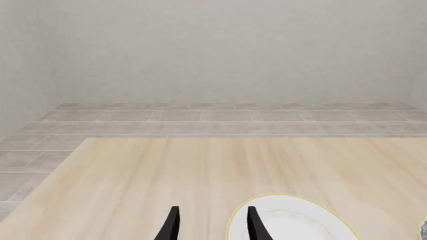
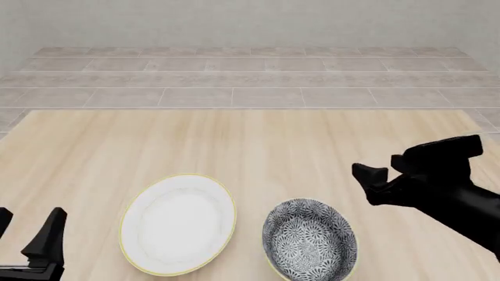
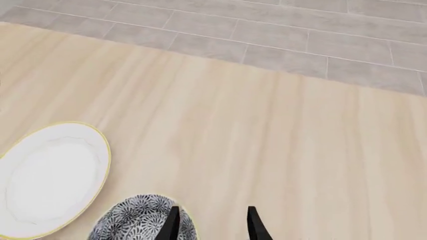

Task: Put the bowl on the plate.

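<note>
The bowl (image 2: 310, 240), grey floral inside with a thin yellow rim, sits on the table near the front, right of centre. Just left of it lies the plain white plate (image 2: 178, 224), apart from the bowl. My right gripper (image 2: 369, 175) hovers above the table, right of the bowl and slightly beyond it. In the right wrist view that gripper (image 3: 212, 225) is open and holds nothing, with the bowl (image 3: 137, 222) beside one finger and the plate (image 3: 50, 175) further off. My left gripper (image 2: 27, 233) stands open at the front left corner. In its wrist view one fingertip (image 1: 254, 222) overlaps the plate (image 1: 293, 220).
The light wooden table (image 2: 250, 140) ends at a far edge, with grey tiled floor (image 2: 250, 76) and a pale wall behind it. The table's left edge (image 1: 47, 185) shows in the left wrist view.
</note>
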You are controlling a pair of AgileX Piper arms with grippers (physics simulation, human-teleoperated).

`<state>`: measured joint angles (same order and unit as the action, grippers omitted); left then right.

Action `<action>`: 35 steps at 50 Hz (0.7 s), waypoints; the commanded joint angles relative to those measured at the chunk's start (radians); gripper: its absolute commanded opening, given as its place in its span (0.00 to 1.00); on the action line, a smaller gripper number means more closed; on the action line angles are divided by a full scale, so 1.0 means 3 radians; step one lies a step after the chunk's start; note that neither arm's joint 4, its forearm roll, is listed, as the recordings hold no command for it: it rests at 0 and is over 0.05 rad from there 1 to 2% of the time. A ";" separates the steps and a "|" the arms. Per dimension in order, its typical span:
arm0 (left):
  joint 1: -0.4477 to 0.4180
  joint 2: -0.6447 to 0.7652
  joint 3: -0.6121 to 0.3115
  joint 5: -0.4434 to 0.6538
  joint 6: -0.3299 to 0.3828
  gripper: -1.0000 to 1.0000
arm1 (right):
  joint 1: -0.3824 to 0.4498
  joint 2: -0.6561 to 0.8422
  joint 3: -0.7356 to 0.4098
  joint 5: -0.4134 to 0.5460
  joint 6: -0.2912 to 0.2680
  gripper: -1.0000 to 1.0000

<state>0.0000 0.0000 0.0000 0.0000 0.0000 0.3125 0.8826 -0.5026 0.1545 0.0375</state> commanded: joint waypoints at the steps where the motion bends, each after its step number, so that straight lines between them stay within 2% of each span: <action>1: 0.0000 0.0000 0.0000 0.0000 0.0000 1.00 | 0.0072 0.0161 -0.0009 0.0020 0.0081 1.00; 8: 0.0000 0.0000 0.0000 0.0000 0.0000 1.00 | 0.0113 0.0232 0.0007 0.0002 0.0060 1.00; 11: 0.0000 0.0000 0.0000 0.0000 0.0000 1.00 | 0.0172 0.0236 -0.0002 0.0025 -0.0010 1.00; 35: 0.0000 0.0000 0.0000 0.0000 0.0000 1.00 | 0.0195 0.0261 0.0135 0.0109 0.0076 1.00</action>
<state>0.0000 0.0000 0.0000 0.0000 0.0000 0.3709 0.9676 -0.4779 0.1727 0.0503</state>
